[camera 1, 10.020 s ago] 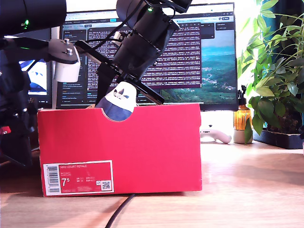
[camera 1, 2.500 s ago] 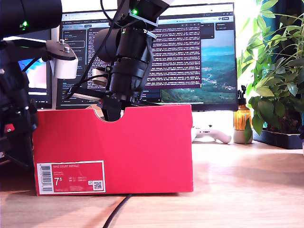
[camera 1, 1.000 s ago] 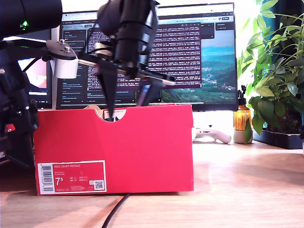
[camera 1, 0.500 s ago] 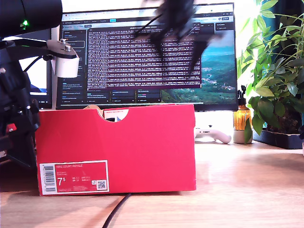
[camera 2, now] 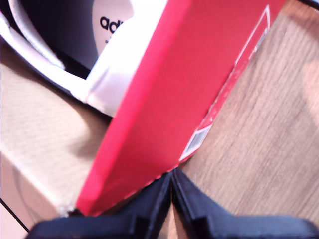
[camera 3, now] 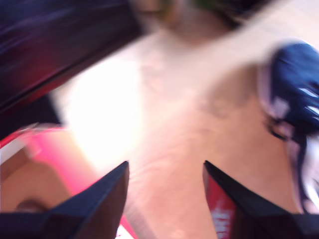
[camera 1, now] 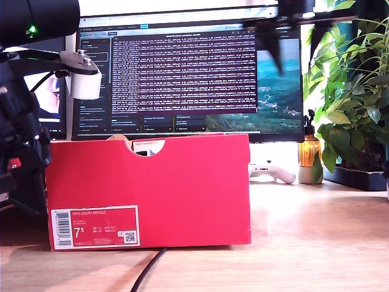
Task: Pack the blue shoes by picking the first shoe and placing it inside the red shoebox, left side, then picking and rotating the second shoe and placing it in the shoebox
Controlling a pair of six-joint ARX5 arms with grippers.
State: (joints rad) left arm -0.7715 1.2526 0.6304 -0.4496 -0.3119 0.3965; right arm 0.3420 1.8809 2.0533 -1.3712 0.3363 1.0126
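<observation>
- Halfway, by the look of it: one navy-blue suede sneaker (camera 2: 114,55) already inside the bright red cardboard shoebox (camera 1: 182,182), its white heel tab peeping through the half-round notch in the top edge, toward the exterior view's left.
- Left to do: the other navy-blue sneaker (camera 3: 294,99) not yet packed; lying out on the pale wooden tabletop (camera 1: 316,231), apart from the box, seen only in the second wrist view and badly blurred. Needs picking, turning and setting beside its mate.
- My first gripper (camera 2: 172,175): dark fingers pressed together, nothing between them, close beside the outer red wall of the box near its white label (camera 1: 96,227).
- My second gripper (camera 3: 166,167): claw spread wide and empty, bare wood showing between the tips, the loose sneaker off to one side.
- A smeared dark arm (camera 1: 276,30) at the upper right of the exterior view, in front of the computer monitor (camera 1: 182,73); too blurred to say which arm.
- Box: smooth matte red outside, plain brown ribbed card inside, straight walls, likely light enough to slide if nudged.
- Sneakers: soft napped suede upper, white smooth sole and heel patch with dark lettering; likely pliable at the collar, firmer at the sole.
- Table: light wood grain, flat, slightly glossy.
</observation>
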